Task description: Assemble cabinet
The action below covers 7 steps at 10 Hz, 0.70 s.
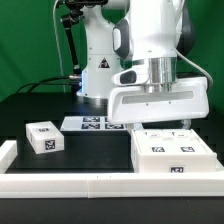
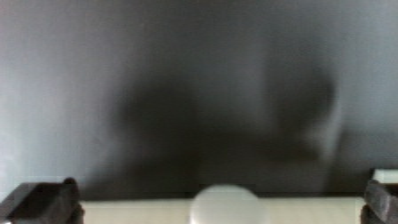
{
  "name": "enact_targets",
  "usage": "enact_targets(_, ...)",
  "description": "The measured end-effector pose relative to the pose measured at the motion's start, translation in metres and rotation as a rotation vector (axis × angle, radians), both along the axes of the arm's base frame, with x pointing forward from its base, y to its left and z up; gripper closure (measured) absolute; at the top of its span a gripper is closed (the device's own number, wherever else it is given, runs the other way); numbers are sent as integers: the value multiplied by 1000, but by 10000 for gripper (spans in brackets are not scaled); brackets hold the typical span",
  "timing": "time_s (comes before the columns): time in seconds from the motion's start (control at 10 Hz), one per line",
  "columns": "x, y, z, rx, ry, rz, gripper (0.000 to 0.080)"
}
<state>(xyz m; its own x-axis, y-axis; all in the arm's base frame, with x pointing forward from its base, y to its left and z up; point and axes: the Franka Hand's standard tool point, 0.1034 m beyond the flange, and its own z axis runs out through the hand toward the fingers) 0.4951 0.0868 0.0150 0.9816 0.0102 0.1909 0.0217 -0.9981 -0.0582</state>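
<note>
- Looking in from my end: the gripper (image 1: 157,123) is spread as wide as it goes, with nothing caught between the jaws. It's a chunky, glossy white plastic slab of a hand, with short dark fingers poking out underneath.
- The main cabinet body (image 1: 175,155) is a flat-topped, boxy white plastic piece with a matte look and crisp edges. It has square black-and-white tags on its top face.
- In the exterior view that body sits right at the gripper's 6 o'clock, just beneath it. The fingers hang over its far edge. I honestly can't tell if they're touching it or hovering a hair above.
- The small cabinet block (image 1: 43,138) is a little white cube-ish part with a tag on top and another on its side. It's well off at about 8 o'clock from the gripper, and nothing is touching it.
- The marker board (image 1: 88,122) is thin, flat and white, and lies at about 9 o'clock from the gripper, between the small block and the arm's base.
- The table (image 1: 60,105) is a matte black surface. The long white border rail (image 1: 90,186) runs along its near edge.
- The wrist view is pretty smeared. The black, blocky fingertips (image 2: 43,205) sit at opposite edges, with a blurry grey backdrop behind them. There's a pale surface with a rounded white bump (image 2: 226,203) between them, too blurry to name.
</note>
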Motion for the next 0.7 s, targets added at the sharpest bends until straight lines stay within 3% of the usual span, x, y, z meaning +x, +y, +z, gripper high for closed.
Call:
enact_targets(0.3, 4, 0, -8, 3, 6, -17, 2)
enact_targets(0.7, 7, -1, -8, -2, -14, 23, 2)
